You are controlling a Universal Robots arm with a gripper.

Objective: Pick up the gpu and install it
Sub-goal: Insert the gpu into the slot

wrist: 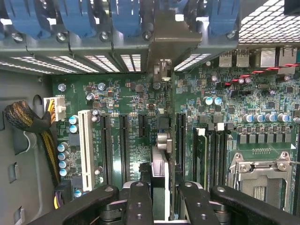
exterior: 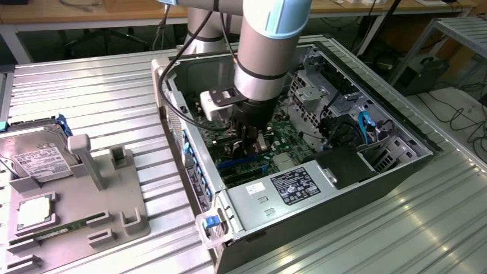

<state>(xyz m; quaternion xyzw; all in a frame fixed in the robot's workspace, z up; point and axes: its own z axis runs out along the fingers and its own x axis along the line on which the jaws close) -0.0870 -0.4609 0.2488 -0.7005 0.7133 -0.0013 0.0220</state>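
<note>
The arm reaches down into the open computer case (exterior: pixel 396 123), and my gripper (exterior: pixel 250 136) hangs low over the green motherboard (exterior: pixel 285 140). In the wrist view the gpu (wrist: pixel 160 164) stands edge-on between the black fingers (wrist: pixel 139 204); my gripper (wrist: pixel 161 201) is shut on it. Its silver bracket (wrist: pixel 164 40) lines up with the rear slot openings, between the blue latches (wrist: pixel 75 18). The card's lower edge runs along the motherboard (wrist: pixel 136 101) between two black expansion slots (wrist: pixel 123 145). Whether it sits in a slot, I cannot tell.
A white slot (wrist: pixel 85 150), a braided cable bundle (wrist: pixel 21 122) and the CPU socket (wrist: pixel 260 173) flank the card. On the exterior view's left a grey fixture (exterior: pixel 99 200) holds a hard drive (exterior: pixel 38 157), a processor (exterior: pixel 34 211) and a RAM stick (exterior: pixel 57 233). The power supply (exterior: pixel 297 185) fills the case's near end.
</note>
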